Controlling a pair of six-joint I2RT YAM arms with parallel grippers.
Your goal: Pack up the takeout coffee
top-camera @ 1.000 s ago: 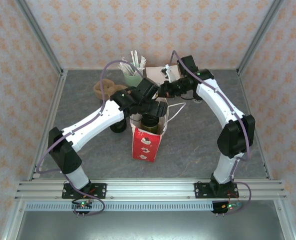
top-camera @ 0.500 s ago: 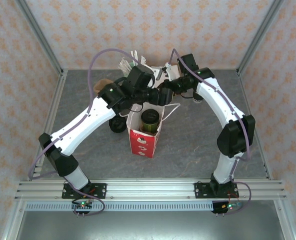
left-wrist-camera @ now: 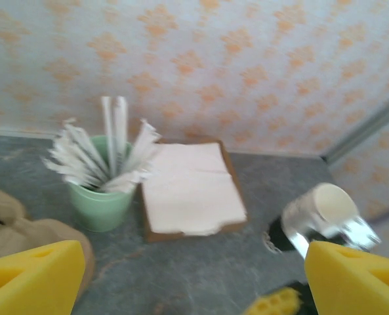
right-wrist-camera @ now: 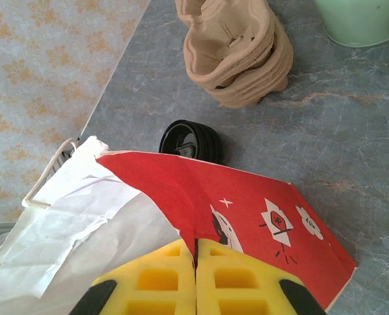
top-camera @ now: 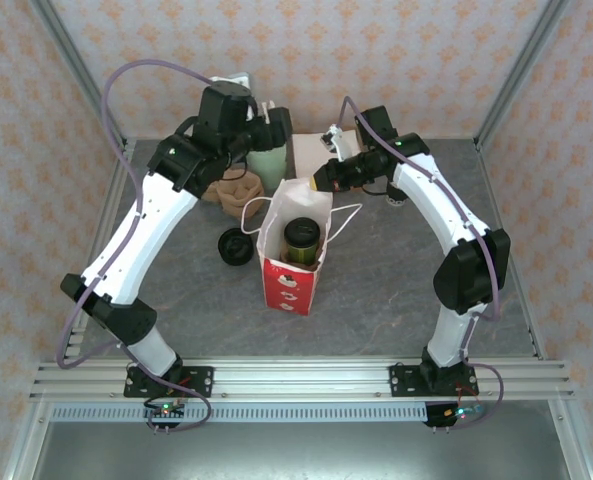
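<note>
**Coffee cup seated in bag: placing step appears complete.**
The coffee cup [top-camera: 301,238] stands upright inside the paper bag [top-camera: 288,285] at the middle of the bench [top-camera: 396,280]. The right pincer [right-wrist-camera: 195,256] is pressed together on the bag's far rim. The left pincer [left-wrist-camera: 194,275] hangs spread and empty, just left of centre. Next move, as judged: release the rim gently, without tipping the bag.

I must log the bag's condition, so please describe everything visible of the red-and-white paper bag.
The red-and-white paper bag stands upright and open on the grey table. Outside red with white drawings, inside white; creased rim, thin white handles. A black-lidded dark green cup stands inside. The shut right gripper pinches the bag's rim.
</note>
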